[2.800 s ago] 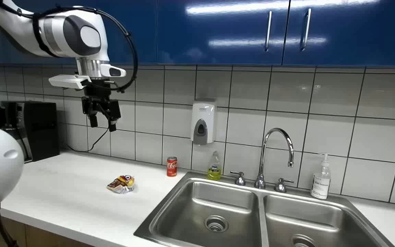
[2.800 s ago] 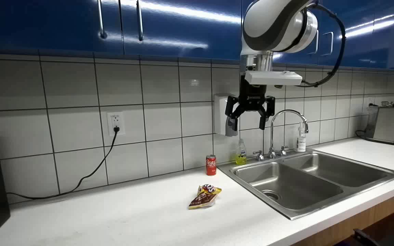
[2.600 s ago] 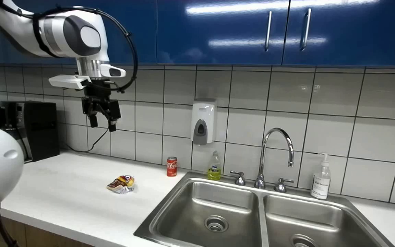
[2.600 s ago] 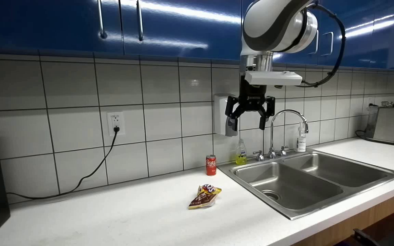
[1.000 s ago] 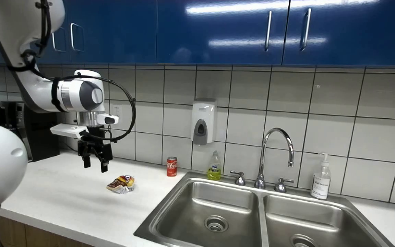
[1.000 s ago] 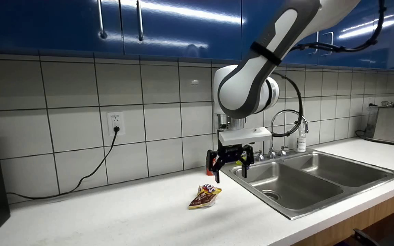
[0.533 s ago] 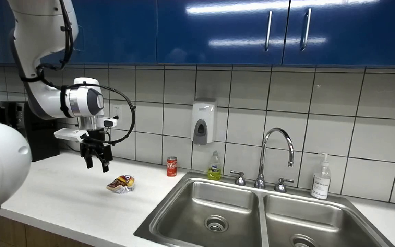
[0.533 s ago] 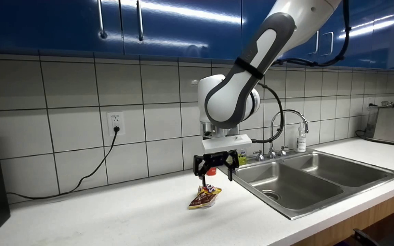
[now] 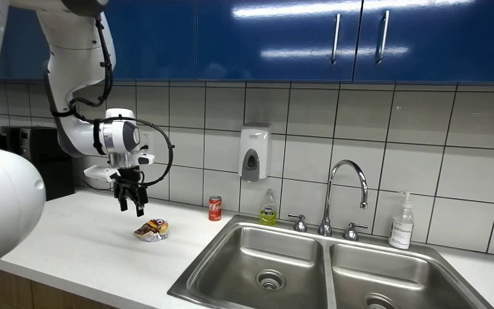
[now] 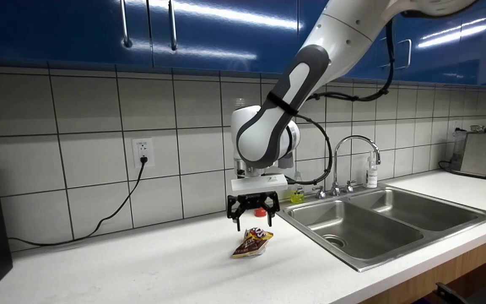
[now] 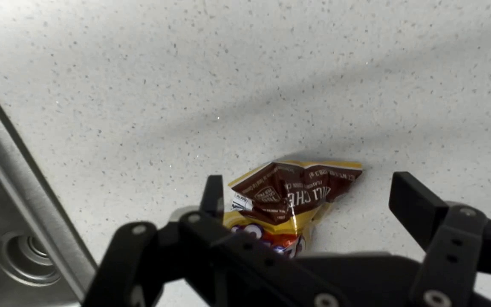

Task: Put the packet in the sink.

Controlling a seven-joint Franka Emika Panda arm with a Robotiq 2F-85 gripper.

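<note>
The packet [image 11: 301,187] lies crinkled and skewed just below the gripper [image 9: 132,212], apart from it. In the wrist view it sits between the spread fingers [image 11: 416,204], nearer the one on the side of the sink [image 9: 328,262]. One end is brown with white lettering, the other yellow and red, partly hidden by the gripper. The sink, double and stainless steel with round drains [image 9: 270,280], lies lower than the gripper, well off to its side.
</note>
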